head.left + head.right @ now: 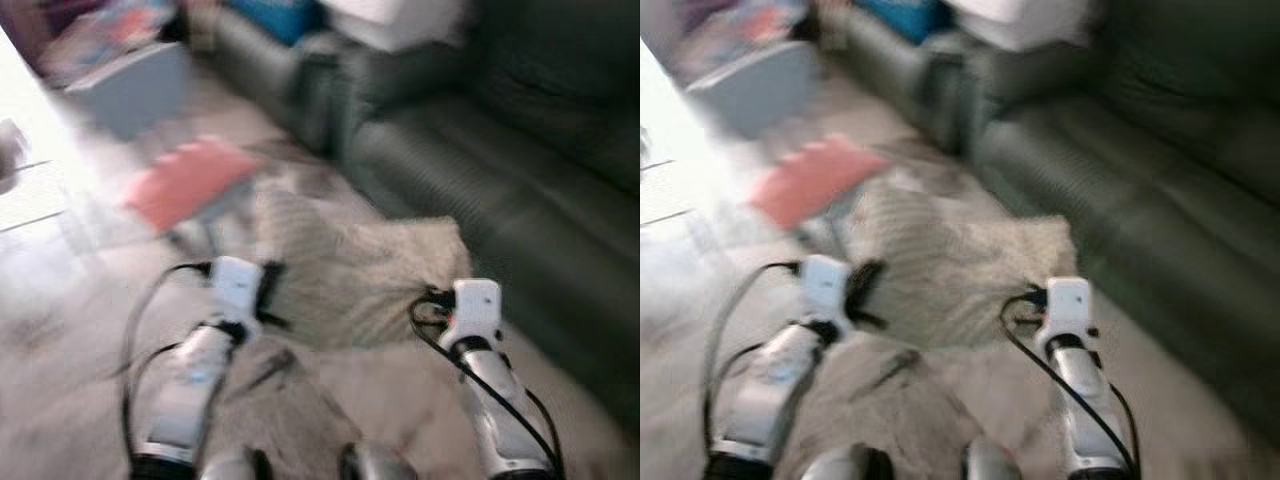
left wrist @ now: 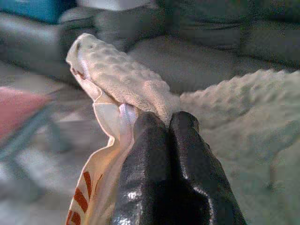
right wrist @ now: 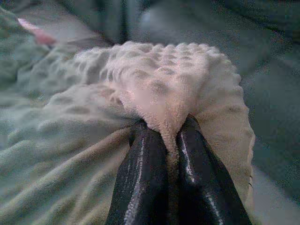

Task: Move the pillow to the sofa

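A cream, bumpy-textured pillow (image 1: 350, 270) hangs between my two arms in front of a dark green sofa (image 1: 500, 190). My left gripper (image 2: 168, 123) is shut on the pillow's left corner (image 2: 117, 79), where an inner fabric with red print shows. At the pillow's right corner (image 3: 168, 89) my right gripper (image 3: 171, 129) is shut, pinching the fuzzy cover between its black fingers (image 3: 143, 178). In the head views the left wrist (image 1: 235, 285) and right wrist (image 1: 475, 305) flank the pillow. The picture is blurred.
A red-topped chair (image 1: 190, 180) stands on the floor to the left. Its grey backrest (image 1: 135, 85) and a blue thing (image 1: 270, 15) lie at the back. A white box (image 1: 395, 20) rests on the sofa's far end. The sofa seat (image 1: 470, 170) lies ahead right.
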